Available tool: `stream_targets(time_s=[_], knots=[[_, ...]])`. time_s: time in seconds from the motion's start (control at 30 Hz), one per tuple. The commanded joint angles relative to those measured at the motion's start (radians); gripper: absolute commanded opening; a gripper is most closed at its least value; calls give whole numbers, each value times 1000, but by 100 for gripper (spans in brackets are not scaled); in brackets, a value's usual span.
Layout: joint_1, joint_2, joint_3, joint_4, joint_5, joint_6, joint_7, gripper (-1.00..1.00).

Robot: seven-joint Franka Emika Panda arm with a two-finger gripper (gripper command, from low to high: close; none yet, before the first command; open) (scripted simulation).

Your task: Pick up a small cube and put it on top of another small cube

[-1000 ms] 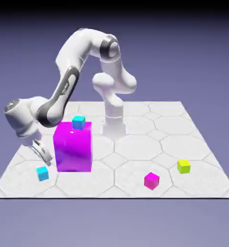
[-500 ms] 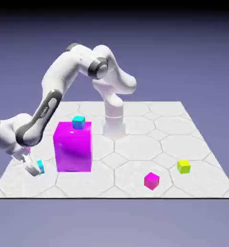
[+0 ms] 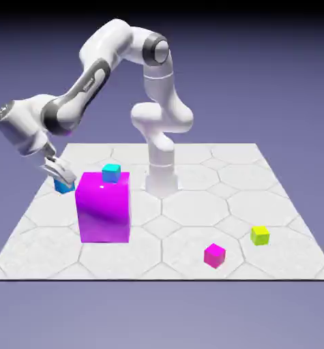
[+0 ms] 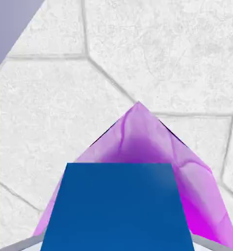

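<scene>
The gripper (image 3: 61, 178) is clamped narrow on the small cyan cube (image 3: 63, 185), holding it up off the tabletop (image 3: 212, 204) just beside the big magenta block (image 3: 104, 206) — on the exterior view's left. Its twin, the second cyan cube (image 3: 111, 172), sits on top of that block. The held cube looks rigid, light and smooth-faced, best pinched on two opposite flat sides. A cube has no long axis; in the hand view its face (image 4: 118, 206) sits square between the tips.
</scene>
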Motion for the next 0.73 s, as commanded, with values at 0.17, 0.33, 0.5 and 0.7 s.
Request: stream_targets(time_s=[0.17,0.33,0.5,0.7], knots=[[57,-218,34,-127,-134,-82,9,-100],[114,-383,65,-233,-245,-155,33,-100],[121,-387,66,-349,-262,-62,51,-100],[121,-387,66,-349,-262,-62,51,100]])
